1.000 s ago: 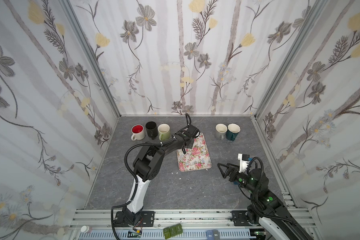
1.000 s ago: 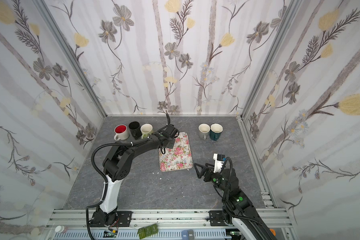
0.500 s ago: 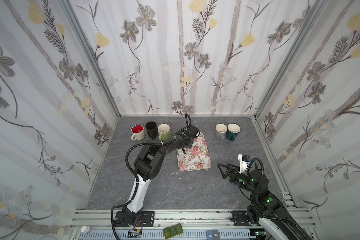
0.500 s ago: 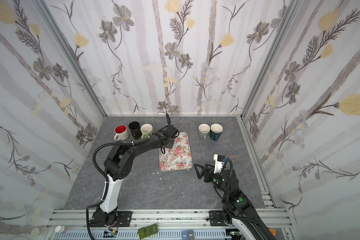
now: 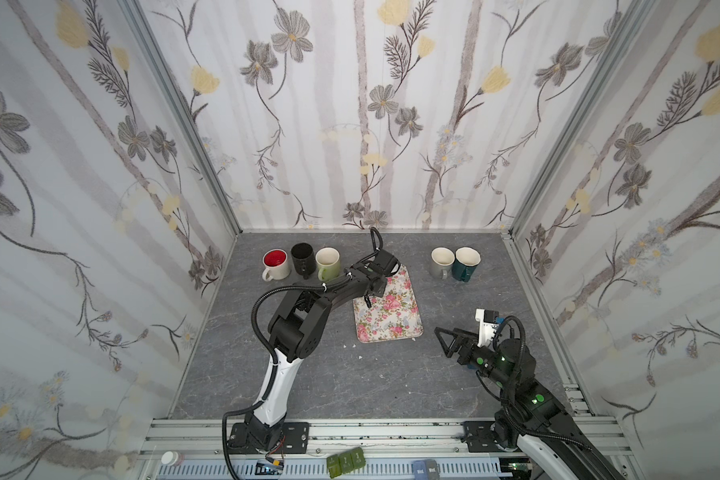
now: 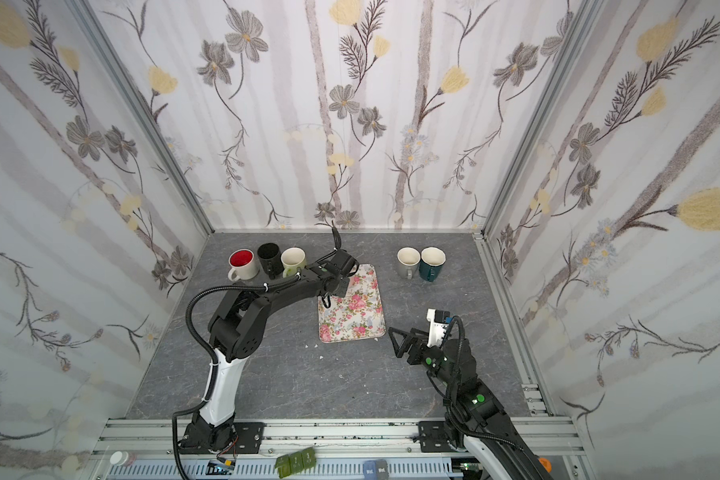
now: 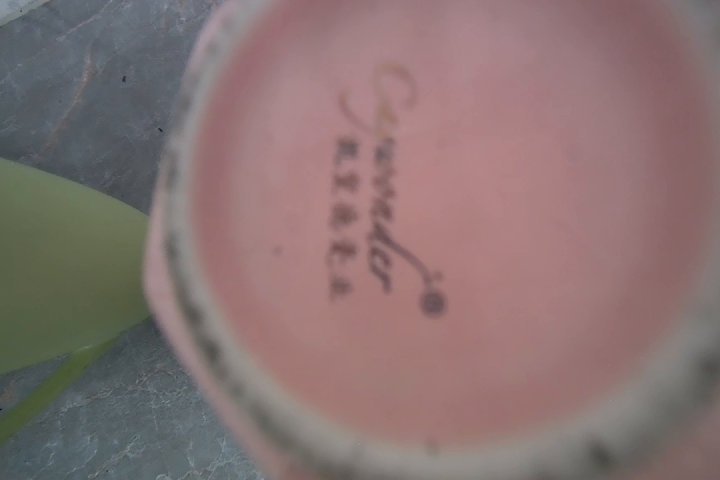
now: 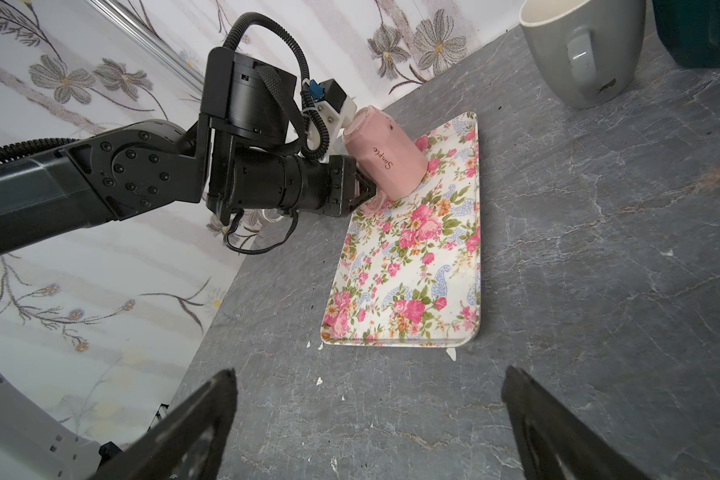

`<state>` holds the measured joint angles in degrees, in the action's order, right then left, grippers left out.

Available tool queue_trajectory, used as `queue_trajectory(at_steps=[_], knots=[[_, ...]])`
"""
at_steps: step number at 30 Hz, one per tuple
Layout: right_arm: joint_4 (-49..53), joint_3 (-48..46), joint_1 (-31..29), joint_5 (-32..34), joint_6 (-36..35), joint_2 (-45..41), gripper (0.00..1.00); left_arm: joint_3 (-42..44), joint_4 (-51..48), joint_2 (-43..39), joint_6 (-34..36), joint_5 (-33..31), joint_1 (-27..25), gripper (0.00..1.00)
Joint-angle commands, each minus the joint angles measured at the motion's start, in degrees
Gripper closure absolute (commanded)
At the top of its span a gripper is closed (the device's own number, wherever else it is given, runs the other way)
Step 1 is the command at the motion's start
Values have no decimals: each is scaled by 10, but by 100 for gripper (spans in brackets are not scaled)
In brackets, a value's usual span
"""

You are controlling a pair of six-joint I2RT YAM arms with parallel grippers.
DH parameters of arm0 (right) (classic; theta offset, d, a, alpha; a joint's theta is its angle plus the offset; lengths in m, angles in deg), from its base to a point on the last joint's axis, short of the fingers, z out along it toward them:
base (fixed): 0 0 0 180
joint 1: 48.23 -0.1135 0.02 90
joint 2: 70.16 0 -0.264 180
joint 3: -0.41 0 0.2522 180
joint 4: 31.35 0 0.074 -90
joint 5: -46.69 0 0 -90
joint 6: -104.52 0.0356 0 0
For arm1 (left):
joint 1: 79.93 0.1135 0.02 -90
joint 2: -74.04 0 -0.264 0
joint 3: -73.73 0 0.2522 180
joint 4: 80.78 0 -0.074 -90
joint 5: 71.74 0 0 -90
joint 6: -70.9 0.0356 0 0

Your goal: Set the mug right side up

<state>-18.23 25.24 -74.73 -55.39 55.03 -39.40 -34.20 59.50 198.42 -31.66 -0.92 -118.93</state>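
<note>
Pink mug [image 8: 385,160], upside down, tilted, on floral tray [image 8: 412,270]

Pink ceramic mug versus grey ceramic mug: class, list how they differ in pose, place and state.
The pink ceramic mug is mouth-down; the grey ceramic mug stands upright. The pink mug sits on the rose-patterned rectangular tray; the grey mug on the dark stone tabletop. The left gripper is shut on the pink mug's handle; no gripper holds the grey mug. Both have one handle.

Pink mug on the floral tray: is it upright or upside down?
Upside down, tilted: the pink mug has its base up, mouth toward the floral tray; the left gripper grips its handle.
</note>
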Motion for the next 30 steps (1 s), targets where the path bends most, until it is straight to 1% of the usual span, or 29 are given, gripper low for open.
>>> queue_trajectory(at_steps=[1, 5, 14, 17, 30], knots=[[-26, -1, 0, 1, 6, 3, 0, -3, 3, 2, -6, 18, 0, 90], [-30, -4, 0, -2, 7, 2, 0, -3, 2, 2, -6, 19, -1, 93], [-30, -9, 1, -1, 6, 1, 0, -3, 3, -3, -13, 36, 0, 93], [-29, -10, 1, -3, 6, 0, 0, -2, 2, -4, -19, 44, 0, 100], [-37, -17, 1, -5, 10, -1, 0, 27, 22, -29, -41, 88, 0, 100]])
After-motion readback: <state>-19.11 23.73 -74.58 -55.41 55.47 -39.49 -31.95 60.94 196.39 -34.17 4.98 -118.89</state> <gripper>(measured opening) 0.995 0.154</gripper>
